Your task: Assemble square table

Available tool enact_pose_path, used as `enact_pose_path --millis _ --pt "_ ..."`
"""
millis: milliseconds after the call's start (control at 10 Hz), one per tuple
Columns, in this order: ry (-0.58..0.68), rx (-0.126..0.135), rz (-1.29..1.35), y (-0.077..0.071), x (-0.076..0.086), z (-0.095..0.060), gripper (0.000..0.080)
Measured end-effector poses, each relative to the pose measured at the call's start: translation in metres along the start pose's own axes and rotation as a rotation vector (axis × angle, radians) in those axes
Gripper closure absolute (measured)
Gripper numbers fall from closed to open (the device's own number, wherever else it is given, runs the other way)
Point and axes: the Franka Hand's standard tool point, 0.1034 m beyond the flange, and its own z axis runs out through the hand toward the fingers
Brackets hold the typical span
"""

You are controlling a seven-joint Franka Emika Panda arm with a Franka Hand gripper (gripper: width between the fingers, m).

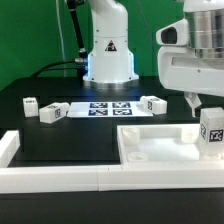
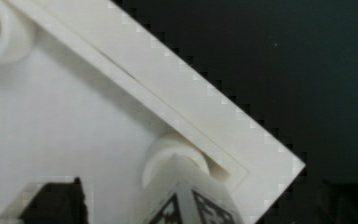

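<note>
The white square slab (image 1: pixel 160 142) lies at the exterior view's right, inside the border wall. My gripper (image 1: pixel 208 118) is open around a white tagged leg (image 1: pixel 211 135) that stands upright at the slab's right corner. In the wrist view the slab (image 2: pixel 87 120) fills the left and middle of the frame, with a round corner socket (image 2: pixel 172 158) just ahead of the upright leg (image 2: pixel 202 205). Two dark fingers show beside the leg. Three more legs lie on the black table: two at the left (image 1: pixel 30 104) (image 1: pixel 52 113) and one by the marker board (image 1: pixel 152 105).
The marker board (image 1: pixel 100 108) lies flat in the middle of the table. The low white border wall (image 1: pixel 90 180) runs along the front, with a raised end at the left (image 1: pixel 8 148). The robot base (image 1: pixel 108 50) stands behind.
</note>
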Motion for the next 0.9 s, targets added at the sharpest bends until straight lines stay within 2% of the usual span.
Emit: enact_pose_path --millis 100,200,300,600,800,900 --pt "0.028 -0.032 -0.172 0.005 0.009 0.0 0.0151" --pt "0.052 -0.048 -0.333 0.002 0.011 0.0 0.0151" --pt "0.084 -0.059 -0.531 -0.007 0.01 -0.001 0.0151" --pt "0.081 -0.059 -0.583 -0.006 0.01 -0.001 0.0162" --pt "0.082 -0.055 -0.525 -0.006 0.011 -0.001 0.0501" --pt "0.084 -0.053 -0.449 -0.004 0.012 -0.001 0.0501"
